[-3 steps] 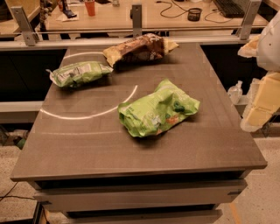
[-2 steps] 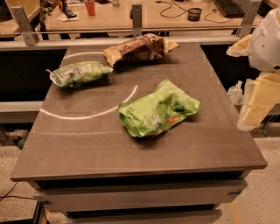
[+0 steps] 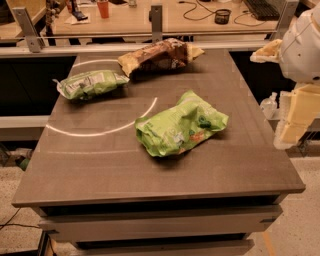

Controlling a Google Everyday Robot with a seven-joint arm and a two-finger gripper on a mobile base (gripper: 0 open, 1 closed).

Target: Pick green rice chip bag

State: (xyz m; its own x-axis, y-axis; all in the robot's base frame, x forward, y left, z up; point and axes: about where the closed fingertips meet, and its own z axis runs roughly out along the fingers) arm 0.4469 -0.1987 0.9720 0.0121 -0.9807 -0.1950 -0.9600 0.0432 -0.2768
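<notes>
The green rice chip bag [image 3: 180, 125] is a large crinkled lime-green bag with small dark green and orange prints. It lies flat on the grey-brown table [image 3: 100, 165], slightly right of centre. My gripper [image 3: 267, 51] and the white arm behind it are at the right edge of the view. The gripper hangs over the table's right side, above and to the right of the bag, well apart from it. It holds nothing that I can see.
A smaller dull green bag with a white label [image 3: 90, 83] lies at the back left. A brown-and-yellow bag [image 3: 157, 55] lies at the back centre. A desk with cups and cables [image 3: 165, 15] stands behind the table. A white arc is marked on the tabletop.
The arm and gripper have moved a little left at the right edge. The bags have not moved.
</notes>
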